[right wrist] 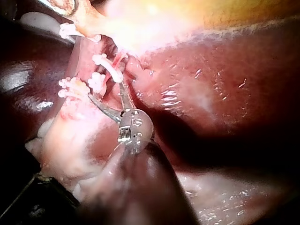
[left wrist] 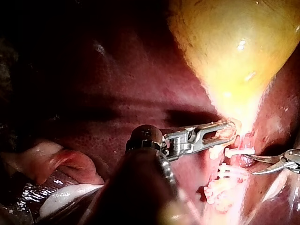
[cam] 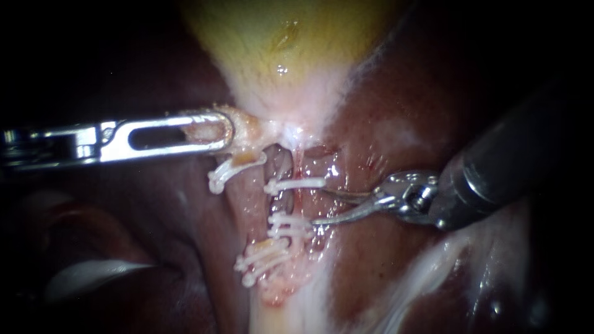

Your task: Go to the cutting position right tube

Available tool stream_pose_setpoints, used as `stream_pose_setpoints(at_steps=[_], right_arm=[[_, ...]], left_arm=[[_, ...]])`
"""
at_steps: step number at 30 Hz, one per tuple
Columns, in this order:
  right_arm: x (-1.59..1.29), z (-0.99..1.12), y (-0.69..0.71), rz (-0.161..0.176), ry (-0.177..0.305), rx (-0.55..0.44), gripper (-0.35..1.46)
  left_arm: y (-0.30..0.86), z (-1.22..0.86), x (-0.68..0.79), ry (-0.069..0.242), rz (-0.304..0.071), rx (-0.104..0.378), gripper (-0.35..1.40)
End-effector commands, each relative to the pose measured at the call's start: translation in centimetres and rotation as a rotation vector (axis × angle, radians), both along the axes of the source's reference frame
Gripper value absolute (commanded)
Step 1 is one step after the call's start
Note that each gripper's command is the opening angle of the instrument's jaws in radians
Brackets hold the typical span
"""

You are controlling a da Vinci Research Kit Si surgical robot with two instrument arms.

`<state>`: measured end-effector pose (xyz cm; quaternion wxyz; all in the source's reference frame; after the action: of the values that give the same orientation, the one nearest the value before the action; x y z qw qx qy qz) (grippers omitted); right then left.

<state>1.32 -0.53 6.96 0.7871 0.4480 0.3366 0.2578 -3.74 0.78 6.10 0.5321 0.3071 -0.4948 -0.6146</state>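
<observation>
Poised at right tube (cam: 289,204), jaws of right instrument (cam: 320,206) agape, left instrument (cam: 224,131) clamped on gallbladder neck (cam: 272,127); next, straddle tube between clips (cam: 296,184).

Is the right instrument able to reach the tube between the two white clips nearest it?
Probably yes: the right instrument sits just beside the right tube, level between upper clip and lower clip; nothing blocks it.

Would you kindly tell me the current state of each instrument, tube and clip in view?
left instrument: jaws shut on the gallbladder at its neck.
right instrument: jaws open, tips beside the right tube, apparently not yet around it.
right tube: uncut, clipped on both sides of the stretch facing the open jaws.
clips: closed across the tubes.
</observation>
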Motion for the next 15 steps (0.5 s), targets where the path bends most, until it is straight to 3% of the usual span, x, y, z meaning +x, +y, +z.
stream_pose_setpoints(at_steps=[1,6,15], right_arm=[[0.02,0.02,-0.01,-0.001,0.0,0.002,1.41],[0.16,0.15,-0.03,-0.001,-0.006,0.008,1.41],[0.28,0.32,-0.01,0.027,0.002,0.017,1.41]], left_arm=[[0.0,0.0,0.0,0.0,0.0,0.0,-0.35],[-0.01,0.0,-0.01,-0.001,0.002,0.0,-0.35],[-0.02,0.01,-0.02,-0.001,0.001,-0.001,-0.35]])
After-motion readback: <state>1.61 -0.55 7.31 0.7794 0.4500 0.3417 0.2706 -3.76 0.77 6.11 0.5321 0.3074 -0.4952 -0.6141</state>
